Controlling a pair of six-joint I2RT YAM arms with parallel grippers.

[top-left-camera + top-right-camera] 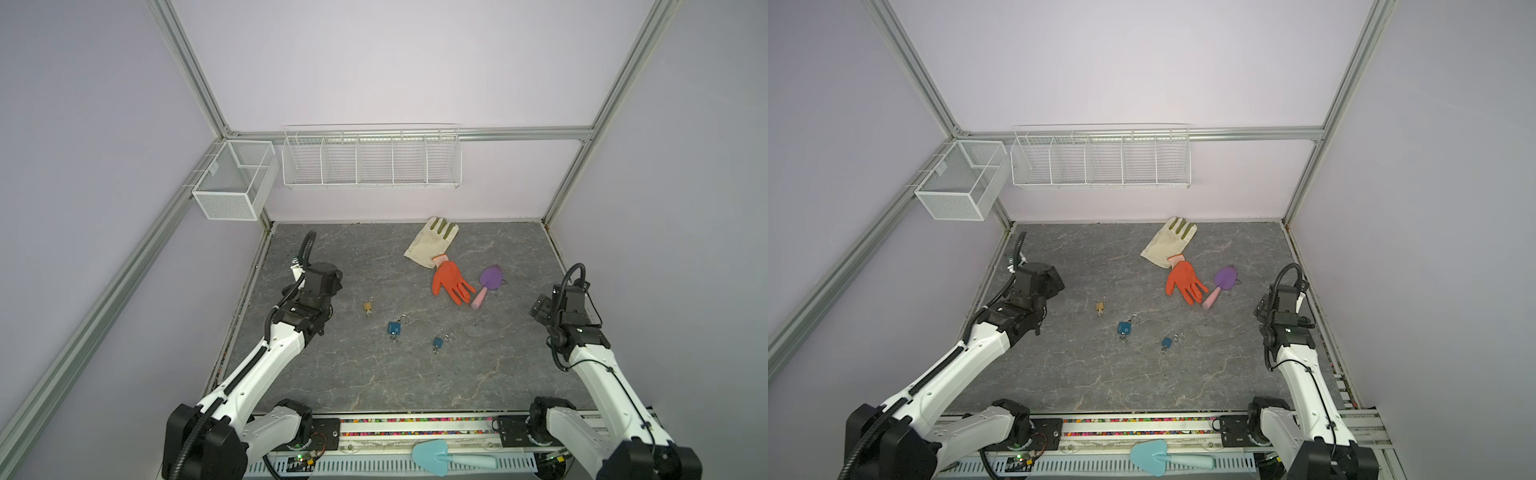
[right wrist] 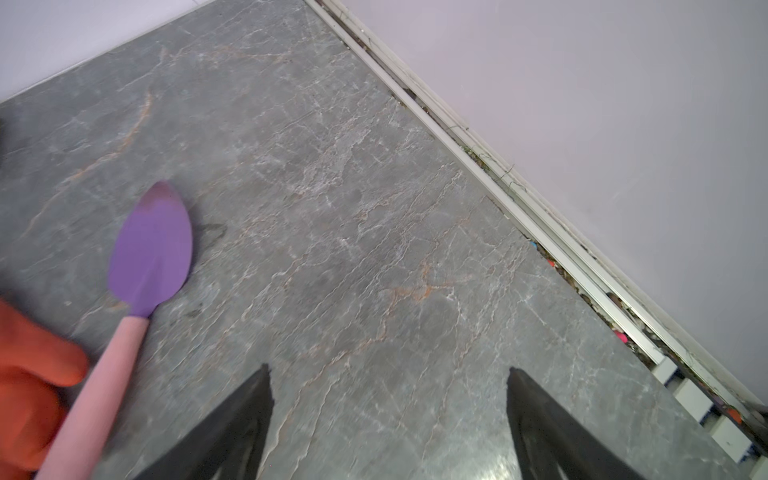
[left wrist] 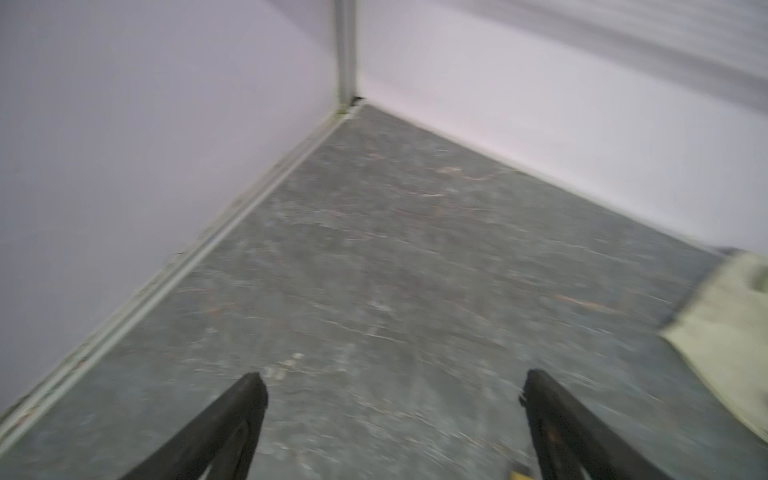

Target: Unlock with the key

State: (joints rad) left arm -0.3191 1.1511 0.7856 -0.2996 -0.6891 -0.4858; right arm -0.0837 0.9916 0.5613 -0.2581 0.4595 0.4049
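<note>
Three small padlocks lie mid-table in both top views: a brass padlock point(image 1: 368, 306) point(image 1: 1099, 306), a blue padlock point(image 1: 393, 328) point(image 1: 1124, 328) and a smaller blue padlock point(image 1: 437, 342) point(image 1: 1166, 342). Each has a raised shackle and what looks like a key point(image 1: 394, 339) sticking out of its underside. My left gripper point(image 1: 334, 282) point(image 3: 395, 384) hovers left of the brass padlock. It is open, with only bare table between its fingers. My right gripper point(image 1: 540, 309) point(image 2: 388, 374) stands open and empty near the right wall, far from the padlocks.
A white glove point(image 1: 432, 243) point(image 3: 731, 332), an orange glove point(image 1: 451, 282) and a purple trowel point(image 1: 490, 278) point(image 2: 153, 249) lie at the back right. White wire baskets point(image 1: 370, 158) hang on the walls. A light blue trowel point(image 1: 432, 455) rests on the front rail.
</note>
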